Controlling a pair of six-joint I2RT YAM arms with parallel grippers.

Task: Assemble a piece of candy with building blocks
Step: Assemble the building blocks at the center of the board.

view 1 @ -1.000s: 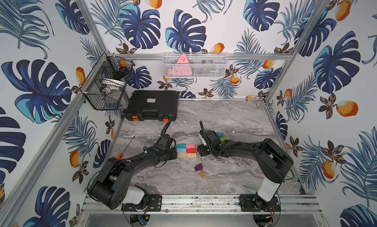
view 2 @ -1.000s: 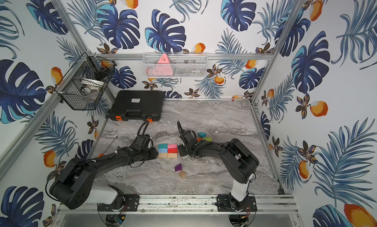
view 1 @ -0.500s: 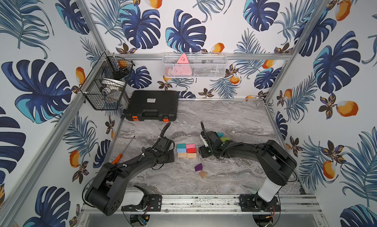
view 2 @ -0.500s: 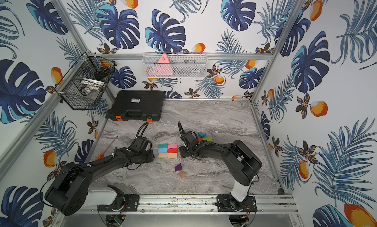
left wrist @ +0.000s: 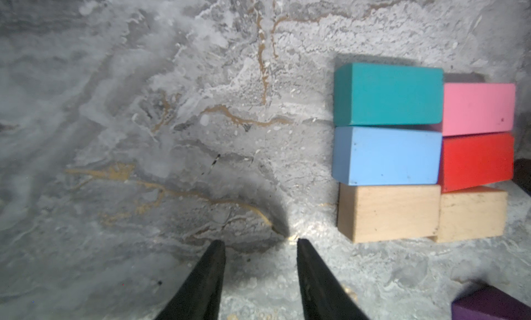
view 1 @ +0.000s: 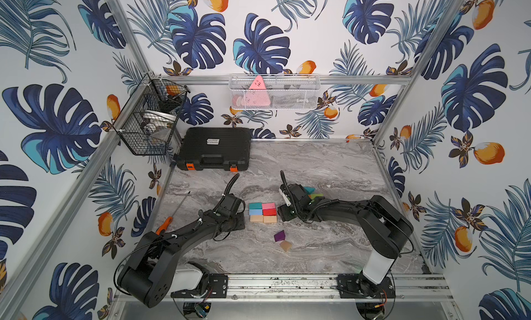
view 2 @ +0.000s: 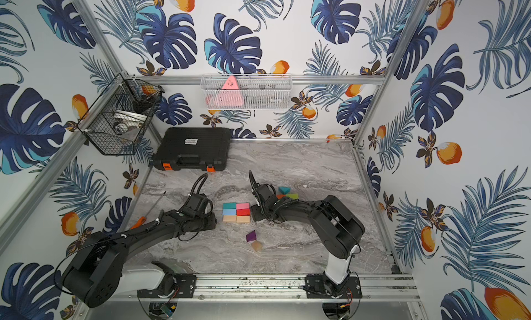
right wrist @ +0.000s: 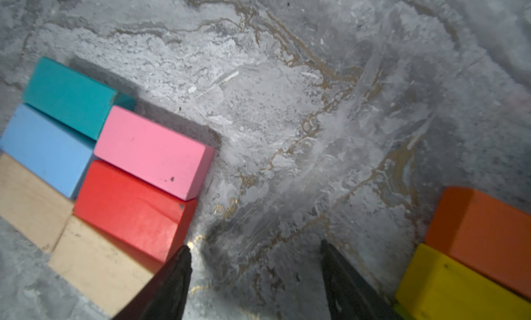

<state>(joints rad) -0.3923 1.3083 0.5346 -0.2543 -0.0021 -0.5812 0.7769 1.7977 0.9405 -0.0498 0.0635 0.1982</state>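
Left wrist, six blocks (left wrist: 388,154) in two columns, one purple block (left wrist: 488,307)

Six blocks (view 1: 260,212), flat, butted two-by-three at table (view 1: 330,166) centre: teal, blue, plain wood; pink, red, plain wood. Purple block (view 1: 279,235) just beside plain block (view 1: 286,245), toward front edge.

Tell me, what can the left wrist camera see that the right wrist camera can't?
Only the left wrist view shows the purple block. Only the right wrist view shows the orange block and yellow block. Both show the teal block, blue block, pink block, red block and two plain wood blocks packed together on the marble table.
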